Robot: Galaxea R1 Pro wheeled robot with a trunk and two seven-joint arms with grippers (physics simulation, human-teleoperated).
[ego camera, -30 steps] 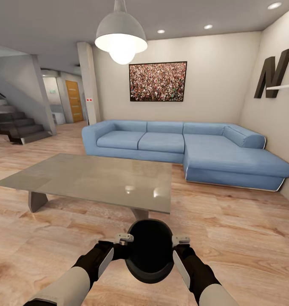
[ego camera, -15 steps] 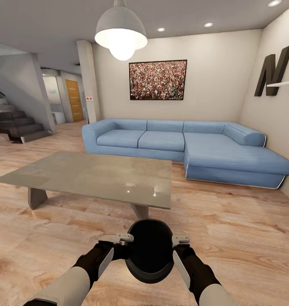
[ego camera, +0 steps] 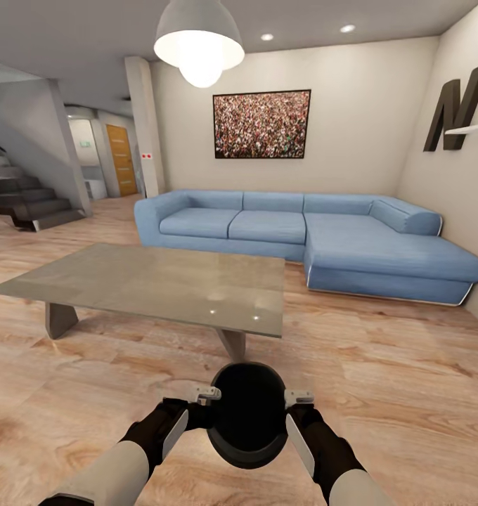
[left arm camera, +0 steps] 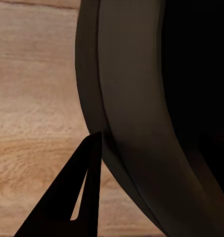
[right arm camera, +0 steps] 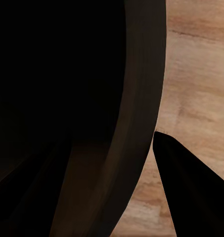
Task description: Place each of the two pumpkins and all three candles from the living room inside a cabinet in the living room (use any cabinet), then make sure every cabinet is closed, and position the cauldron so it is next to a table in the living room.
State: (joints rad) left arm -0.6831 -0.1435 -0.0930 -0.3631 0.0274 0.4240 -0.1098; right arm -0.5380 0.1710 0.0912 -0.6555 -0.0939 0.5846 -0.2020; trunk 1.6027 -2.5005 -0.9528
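Big blue corner sofa [ego camera: 302, 242] sits at the far side against the wall, with a crowd-photo picture [ego camera: 261, 124] hung above it. A lit white pendant lamp [ego camera: 198, 43] hangs up front, dark stairs [ego camera: 24, 200] far left, and a big letter N [ego camera: 455, 105] on the right wall.

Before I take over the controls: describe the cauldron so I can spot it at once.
Start at the blue sofa, then come nearer across the low pale-topped table. Just this side of it, the cauldron is held between the two grippers: a round matte-black pot above the plank floor.
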